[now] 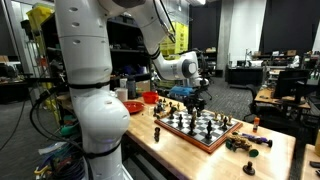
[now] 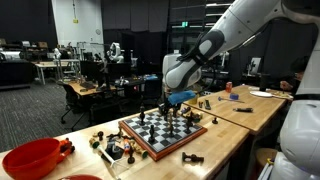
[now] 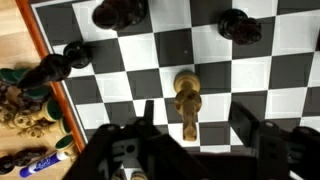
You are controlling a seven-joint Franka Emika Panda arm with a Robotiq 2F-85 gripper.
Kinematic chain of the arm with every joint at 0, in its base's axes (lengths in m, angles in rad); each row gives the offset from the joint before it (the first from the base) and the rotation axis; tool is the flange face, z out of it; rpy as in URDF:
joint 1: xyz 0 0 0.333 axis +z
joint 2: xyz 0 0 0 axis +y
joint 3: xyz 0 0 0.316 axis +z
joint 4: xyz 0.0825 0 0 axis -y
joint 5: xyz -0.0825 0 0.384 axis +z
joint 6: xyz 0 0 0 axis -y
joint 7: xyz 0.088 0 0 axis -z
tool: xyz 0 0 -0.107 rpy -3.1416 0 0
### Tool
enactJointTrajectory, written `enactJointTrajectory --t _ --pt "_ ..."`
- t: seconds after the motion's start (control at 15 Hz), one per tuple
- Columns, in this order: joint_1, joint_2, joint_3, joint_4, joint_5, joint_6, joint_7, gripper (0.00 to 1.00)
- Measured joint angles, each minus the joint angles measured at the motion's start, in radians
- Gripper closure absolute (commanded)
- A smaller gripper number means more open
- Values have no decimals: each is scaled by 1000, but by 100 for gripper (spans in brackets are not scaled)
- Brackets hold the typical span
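In the wrist view, a blurred heap of loose dark and pale chess pieces (image 3: 22,105) lies off the checkered wooden chessboard (image 3: 280,70) and is cut off by the left edge. Further right, the pale wooden chess piece (image 3: 186,98) stands on the board between the fingers of the black gripper (image 3: 193,118). The jaws are spread wide with a gap on each side, gripping nothing. One black piece is cropped at the top. In an exterior view the pale piece is visible below the gripper.
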Motion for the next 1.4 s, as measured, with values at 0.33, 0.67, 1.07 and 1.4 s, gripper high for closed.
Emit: enactJointTrajectory --t 0.33,0.67,1.07,1.4 --pt "0 5 -2 4 -38 31 16 94" --pt "0 5 -4 11 -72 41 34 96" --pt "1 -3 -4 20 -119 72 43 96" --pt "-1 -38 -4 54 -194 147 74 96"
